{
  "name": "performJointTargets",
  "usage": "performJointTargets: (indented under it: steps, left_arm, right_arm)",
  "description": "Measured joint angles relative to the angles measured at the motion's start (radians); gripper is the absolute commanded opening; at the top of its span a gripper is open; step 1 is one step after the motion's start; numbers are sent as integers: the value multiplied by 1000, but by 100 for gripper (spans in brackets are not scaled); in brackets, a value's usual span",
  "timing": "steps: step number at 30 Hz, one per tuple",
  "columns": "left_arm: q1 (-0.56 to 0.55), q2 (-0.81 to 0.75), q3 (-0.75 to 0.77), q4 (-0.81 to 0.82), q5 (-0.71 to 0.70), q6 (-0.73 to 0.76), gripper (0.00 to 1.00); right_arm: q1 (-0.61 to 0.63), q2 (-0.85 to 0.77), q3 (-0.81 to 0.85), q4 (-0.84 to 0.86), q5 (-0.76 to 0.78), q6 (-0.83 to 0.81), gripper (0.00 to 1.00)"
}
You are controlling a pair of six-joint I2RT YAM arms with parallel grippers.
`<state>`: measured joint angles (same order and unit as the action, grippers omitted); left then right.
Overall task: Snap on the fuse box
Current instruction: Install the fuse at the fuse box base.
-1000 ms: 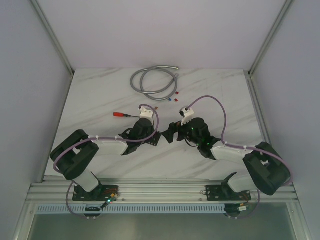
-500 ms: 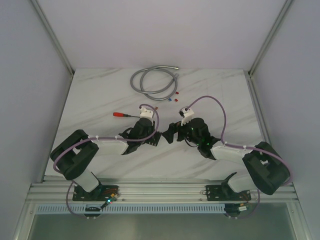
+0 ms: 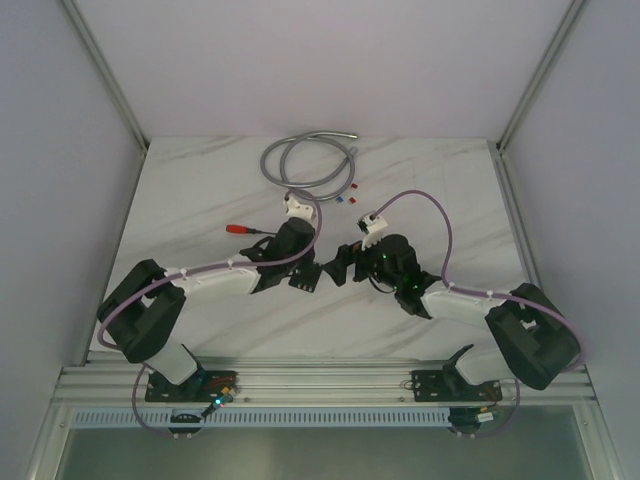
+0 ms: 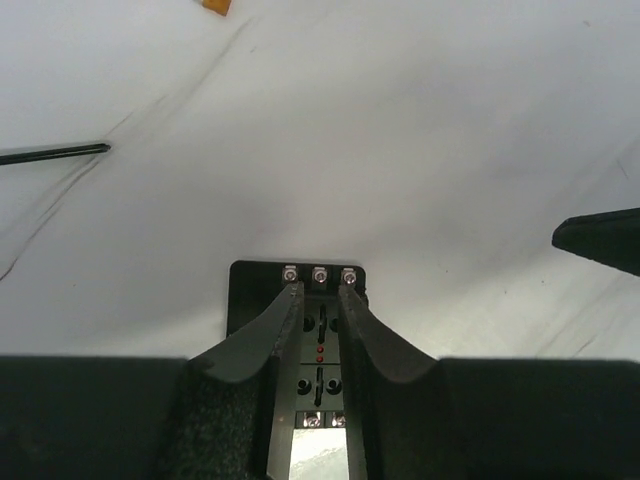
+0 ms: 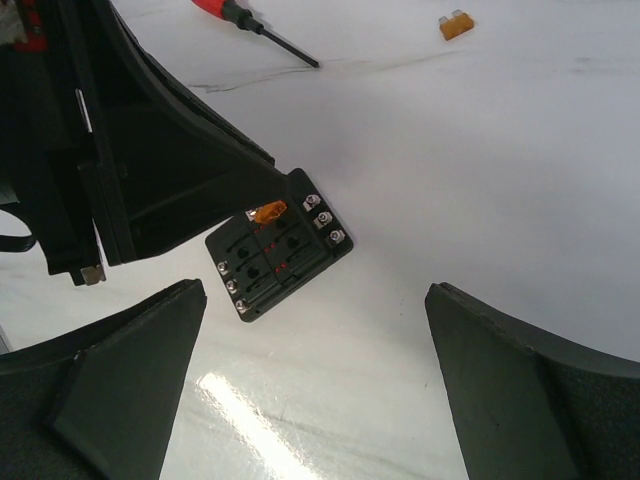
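The fuse box (image 5: 282, 258) is a small black square block with screws along two sides and red dots by its slots. It lies flat on the white table between the two grippers. An orange fuse (image 5: 266, 212) stands in a slot at its far edge. My left gripper (image 4: 320, 288) hangs right over the box (image 4: 245, 295), its fingers a narrow gap apart with only the box's top showing between them. Its finger (image 5: 200, 190) ends beside the orange fuse. My right gripper (image 5: 315, 292) is wide open just short of the box, touching nothing. From above the box is partly hidden under my left gripper.
A red-handled screwdriver (image 3: 240, 229) lies left of the left wrist, its shaft (image 4: 55, 153) pointing right, past the back of the box. A loose orange fuse (image 5: 455, 24) lies farther out. A coiled grey cable (image 3: 300, 160) and tiny coloured fuses (image 3: 345, 195) sit at the back.
My left gripper's jaws have parted a little, and its wrist has swung farther from the base over the box. The right arm has stayed put.
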<state>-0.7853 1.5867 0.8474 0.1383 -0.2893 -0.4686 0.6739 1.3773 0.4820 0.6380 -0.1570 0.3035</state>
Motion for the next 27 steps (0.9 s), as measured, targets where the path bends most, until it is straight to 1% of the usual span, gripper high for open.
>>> performJointTargets:
  steps: [4,13,18,27]
  left_arm:
    - [0,2,35,-78,0,-8,24]
    - [1,53,117,-216,0,-8,24]
    - [3,85,146,-259,1,-9,24]
    - [6,92,148,-307,2,-9,24]
  right_arm:
    - [-1,0,8,-21,12,-1,100]
    - [-24,-4,12,-58,51,-5,100]
    - [-31,-5,12,-60,54,-5,100]
    - [-33,-5,12,-61,53,-5,100]
